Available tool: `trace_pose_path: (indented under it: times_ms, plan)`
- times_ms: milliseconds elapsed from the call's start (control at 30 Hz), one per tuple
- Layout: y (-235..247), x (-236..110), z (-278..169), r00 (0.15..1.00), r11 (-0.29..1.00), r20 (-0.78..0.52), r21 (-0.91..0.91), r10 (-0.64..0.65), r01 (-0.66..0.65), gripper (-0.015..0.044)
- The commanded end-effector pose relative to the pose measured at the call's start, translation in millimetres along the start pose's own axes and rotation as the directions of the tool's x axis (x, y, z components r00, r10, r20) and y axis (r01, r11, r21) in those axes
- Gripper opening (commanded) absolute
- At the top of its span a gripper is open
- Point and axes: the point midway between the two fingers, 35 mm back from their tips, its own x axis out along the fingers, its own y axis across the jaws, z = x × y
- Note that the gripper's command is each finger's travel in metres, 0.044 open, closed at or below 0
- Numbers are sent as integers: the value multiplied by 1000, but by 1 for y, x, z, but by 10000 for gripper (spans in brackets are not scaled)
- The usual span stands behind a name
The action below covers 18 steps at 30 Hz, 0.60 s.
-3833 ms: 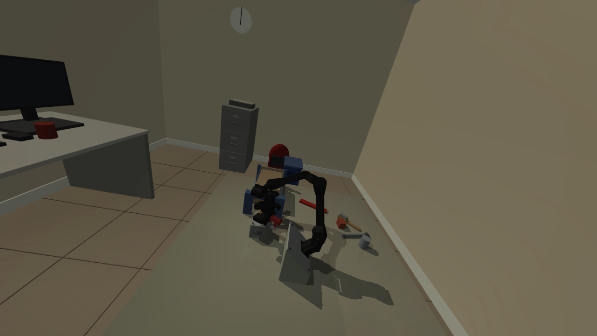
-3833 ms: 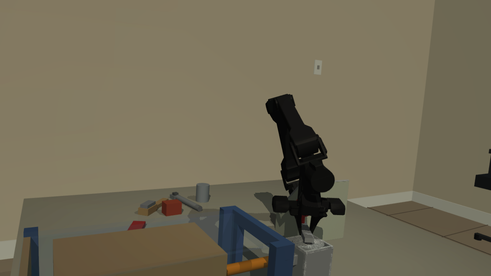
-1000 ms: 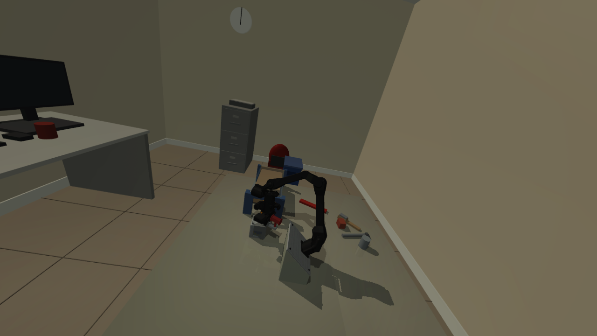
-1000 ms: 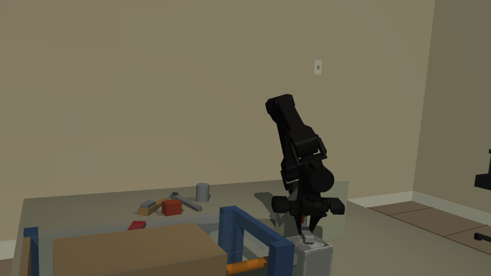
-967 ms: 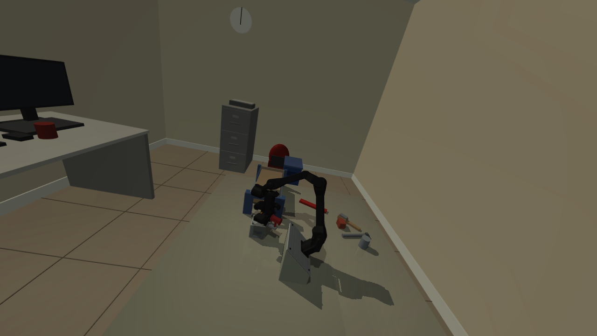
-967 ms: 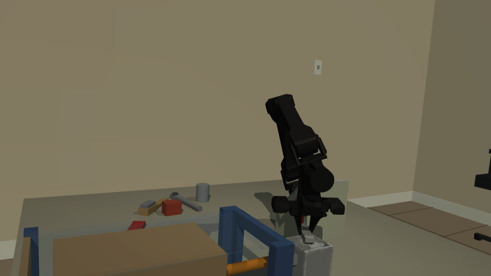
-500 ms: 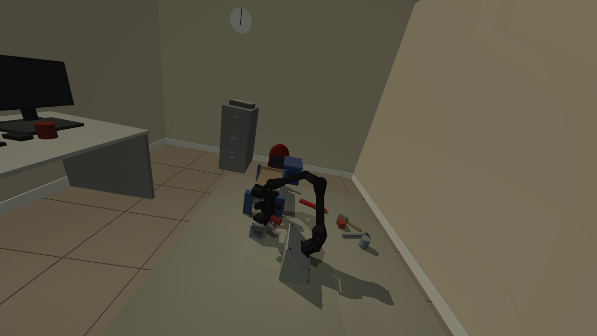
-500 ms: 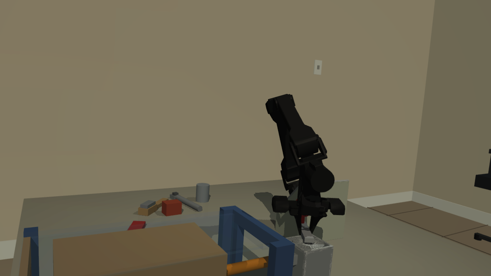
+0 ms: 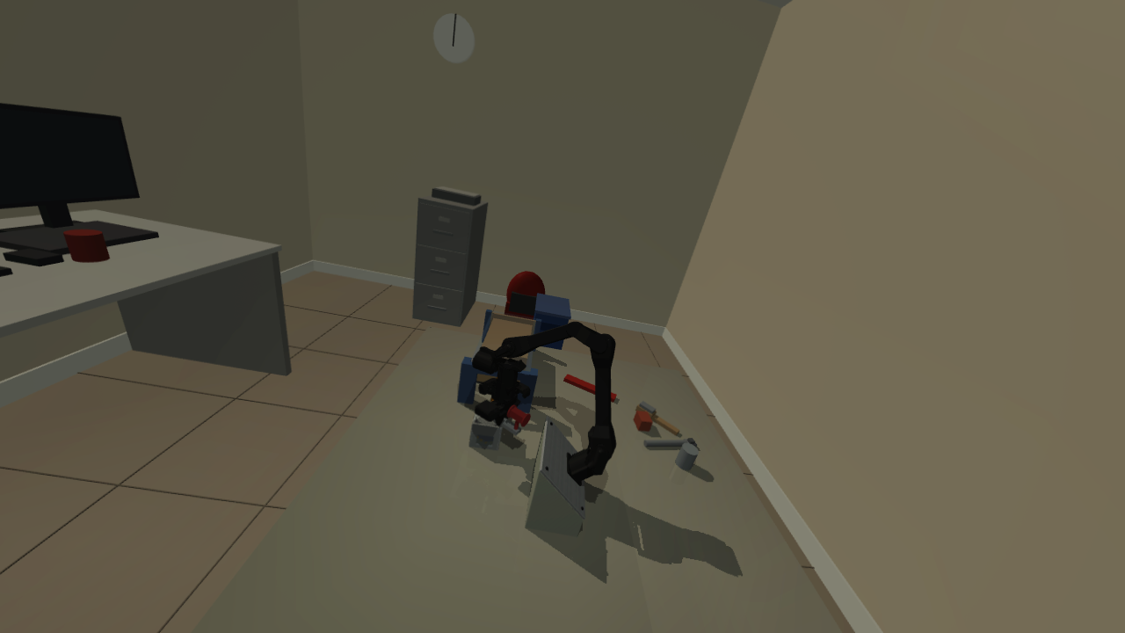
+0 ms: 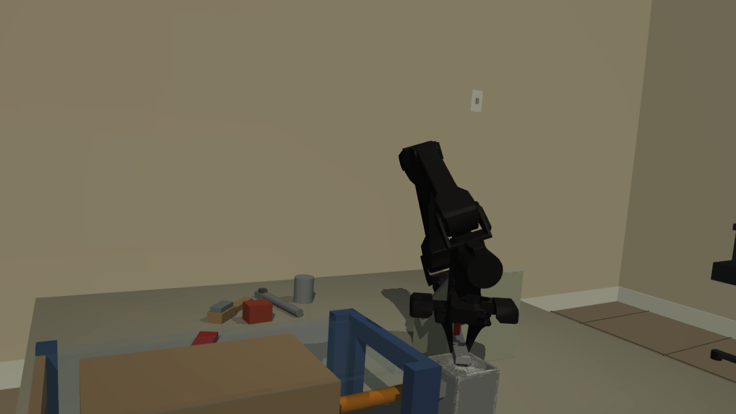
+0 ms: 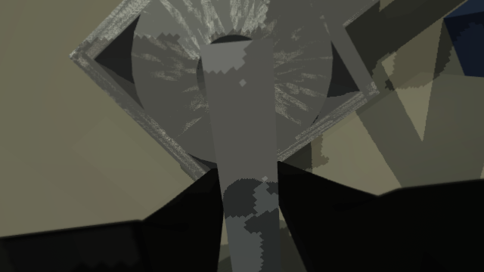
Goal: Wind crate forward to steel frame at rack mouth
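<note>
The grey winch (image 9: 485, 437) (image 10: 477, 394) (image 11: 166, 91) stands in front of the rack. My gripper (image 10: 459, 344) (image 11: 246, 174) is low over it, shut on the grey arm of the winch handle (image 10: 461, 355) (image 11: 246, 113). The arm's far end covers most of the round hole; the square key is hidden. The red grip (image 9: 518, 415) shows beside the fingers in the top view. The tan crate (image 10: 206, 363) looks flat inside the clear-panelled cubby. A gap, crossed by an orange bar-like strap (image 10: 368, 399), separates its front from the blue frame (image 10: 422, 388) (image 9: 465, 381).
Right of the rack in the top view lie a red bar (image 9: 585, 385) (image 10: 204, 337), a red block (image 9: 642, 418) (image 10: 257, 311), a wooden-handled tool (image 9: 667, 423), a grey tool (image 9: 664, 444) (image 10: 283, 302) and a grey cylinder (image 9: 686, 456) (image 10: 303, 289). A panelled stand (image 9: 550, 496) is near the arm's base.
</note>
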Motion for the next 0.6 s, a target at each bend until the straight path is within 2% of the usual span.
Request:
trace_pose_path:
  times_ms: [0,567]
  plan:
    - [2,4,0,1000,1000,-6,28,10,-10,0]
    - [0,4,0,1000,1000,-7,-10,7,-7,0]
